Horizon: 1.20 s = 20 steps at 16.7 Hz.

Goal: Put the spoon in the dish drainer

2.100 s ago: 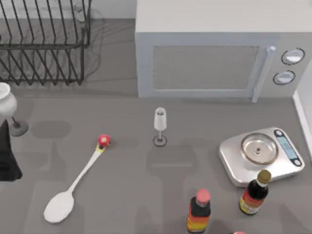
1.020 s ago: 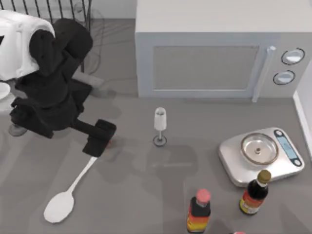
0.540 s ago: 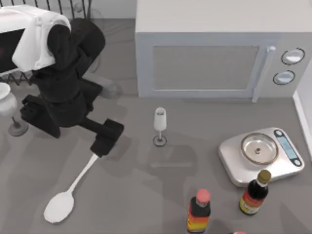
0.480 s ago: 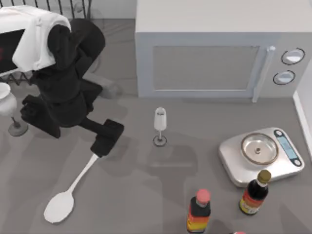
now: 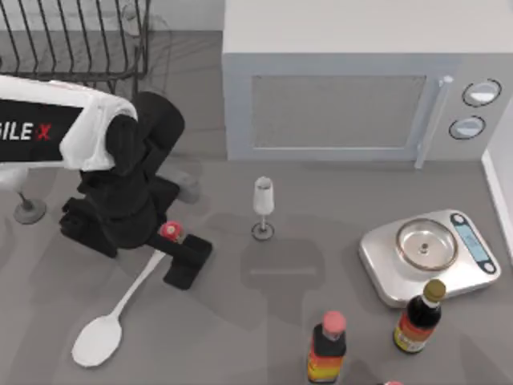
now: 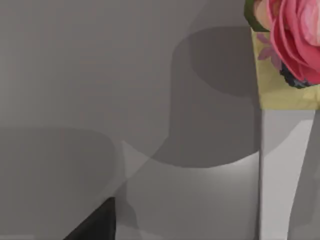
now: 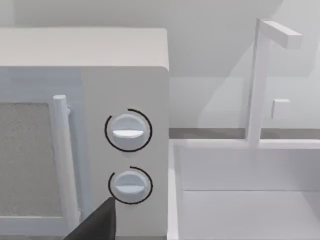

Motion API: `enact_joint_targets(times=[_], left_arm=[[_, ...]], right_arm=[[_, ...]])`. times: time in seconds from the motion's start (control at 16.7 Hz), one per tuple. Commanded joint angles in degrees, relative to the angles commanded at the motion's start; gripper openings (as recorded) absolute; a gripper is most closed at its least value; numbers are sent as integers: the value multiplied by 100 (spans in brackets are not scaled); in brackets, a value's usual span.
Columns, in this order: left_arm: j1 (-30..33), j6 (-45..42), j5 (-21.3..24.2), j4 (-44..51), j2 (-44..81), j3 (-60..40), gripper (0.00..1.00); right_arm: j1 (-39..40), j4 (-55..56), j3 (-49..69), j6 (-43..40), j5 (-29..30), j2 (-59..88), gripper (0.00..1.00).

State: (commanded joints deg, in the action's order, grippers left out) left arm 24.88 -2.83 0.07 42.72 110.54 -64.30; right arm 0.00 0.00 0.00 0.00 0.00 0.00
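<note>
Lower and nearer now, our left gripper hovers beside the long white spoon's thin handle; whether its fingers are spread, we cannot tell.

Kitchen counter, seen from above.
Grey microwave, stemmed glass, scale, two bottles, possibly sauce.

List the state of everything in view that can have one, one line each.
spoon: flat on the table, not lifted
dish drainer: upright, no spoon in it
left gripper: low beside the spoon's handle
microwave: door closed
stemmed glass: upright
kitchen scale: pan bare
two sauce bottles: upright, capped
</note>
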Motion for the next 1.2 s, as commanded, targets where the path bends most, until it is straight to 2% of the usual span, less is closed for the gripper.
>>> enact_joint_targets(times=[0.18, 0.42, 1.2], left_arm=[[2, -3, 1, -374, 211, 235, 100], [3, -3, 1, -382, 217, 240, 100], [3, -3, 1, -382, 217, 240, 2]], right_arm=[[0, 0, 0, 0, 0, 0, 100], [0, 0, 0, 0, 0, 0, 100], [0, 0, 0, 0, 0, 0, 100]])
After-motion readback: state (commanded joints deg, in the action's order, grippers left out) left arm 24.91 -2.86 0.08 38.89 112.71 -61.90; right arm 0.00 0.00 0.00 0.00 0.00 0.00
